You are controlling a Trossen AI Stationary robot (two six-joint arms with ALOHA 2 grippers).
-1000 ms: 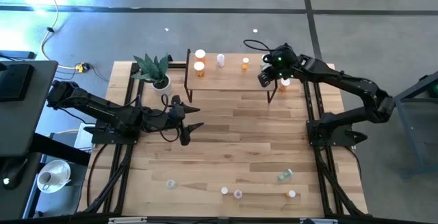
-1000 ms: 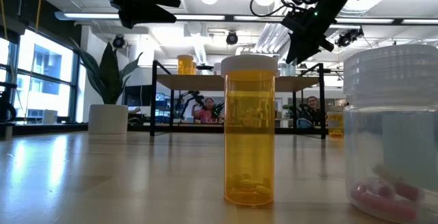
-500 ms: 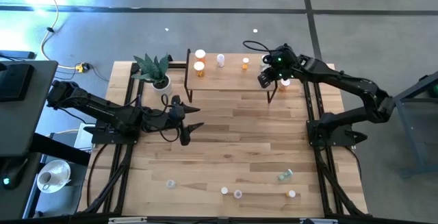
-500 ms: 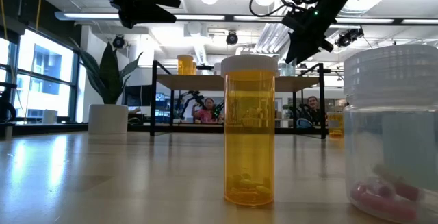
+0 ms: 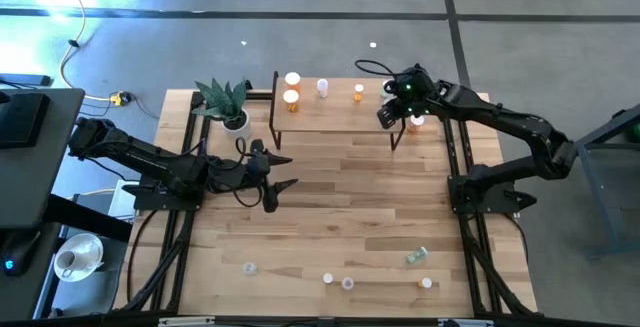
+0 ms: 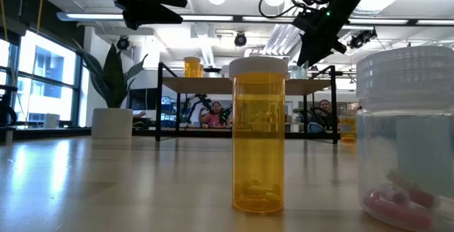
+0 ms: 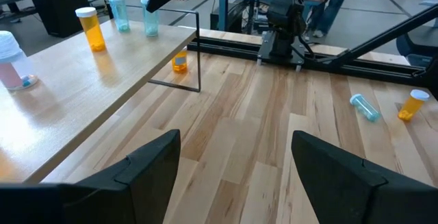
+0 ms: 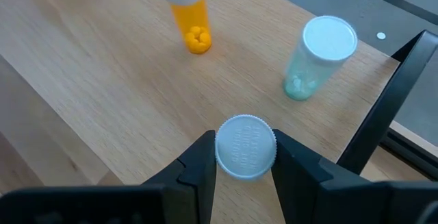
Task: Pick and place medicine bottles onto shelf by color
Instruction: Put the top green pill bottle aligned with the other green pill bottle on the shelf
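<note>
The shelf (image 5: pixel 335 112) stands at the table's far edge. On it stand two orange medicine bottles (image 5: pixel 291 88), a white one (image 5: pixel 322 88), a small orange one (image 5: pixel 358 93) and a pale green one (image 8: pixel 318 56). My right gripper (image 5: pixel 388 115) is above the shelf's right end, shut on a white-capped pale green bottle (image 7: pixel 149 17). My left gripper (image 5: pixel 275 187) hovers open over the table's left middle, holding nothing. More bottles (image 5: pixel 347 283) lie along the near edge. My right gripper pinches the bottle's white cap (image 8: pixel 226 148) by its sides between the two fingers (image 8: pixel 198 159). The fingers come from above, slanting down. The bottle hangs upright below them, over the shelf board. Whether its base touches the board cannot be told.
A potted plant (image 5: pixel 225 102) stands left of the shelf. A small orange bottle (image 5: pixel 418 122) sits on the table by the shelf's right legs. A pale green bottle (image 5: pixel 416 256) lies near the front right. The table's middle (image 5: pixel 350 197) is bare wood.
</note>
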